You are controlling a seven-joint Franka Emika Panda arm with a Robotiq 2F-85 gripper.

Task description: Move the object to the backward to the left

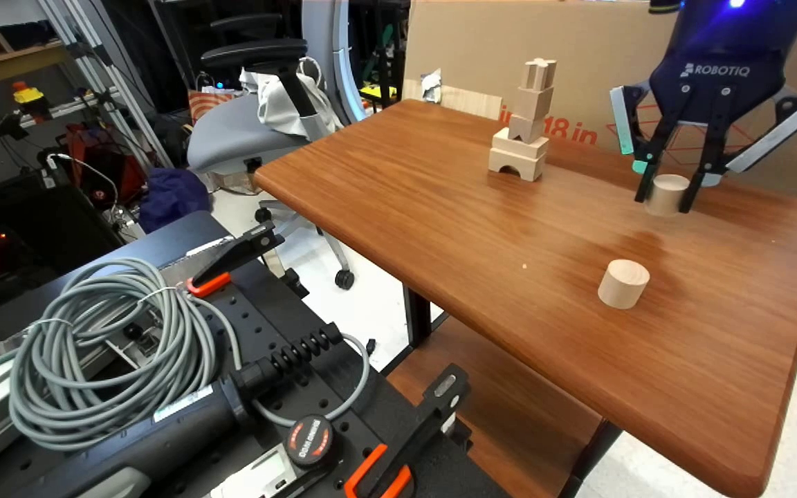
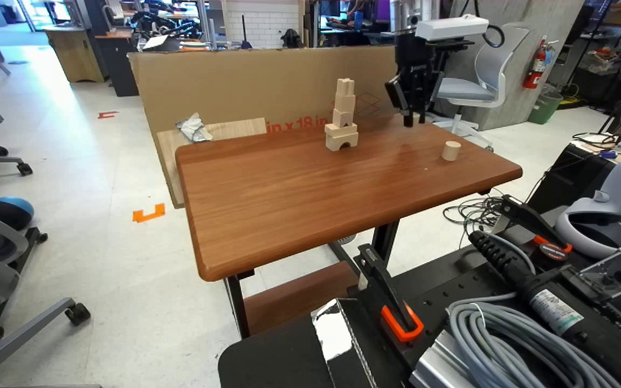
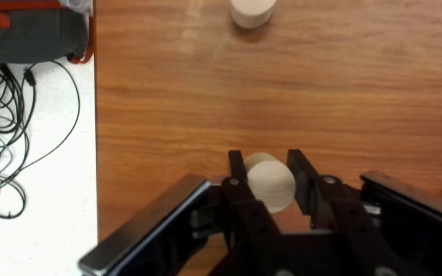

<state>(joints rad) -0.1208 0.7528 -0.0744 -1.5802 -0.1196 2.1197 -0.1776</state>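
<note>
The object, a small light tan wooden cylinder [image 1: 666, 196], is between the fingers of my gripper [image 1: 663, 205]. My gripper is shut on it and holds it a little above the table, apart from its shadow below. In the wrist view the round top of the object [image 3: 271, 186] fills the gap between the fingertips [image 3: 265, 153]. In an exterior view the fingertips [image 2: 415, 123] are over the far right part of the table and mostly hide the object.
A larger wooden cylinder [image 1: 623, 285] stands on the brown table [image 1: 440, 200]; it also shows in the wrist view [image 3: 252, 13]. A tower of blocks [image 1: 530, 111] on an arch block stands near the back edge. A cardboard sheet [image 2: 246, 81] stands behind the table.
</note>
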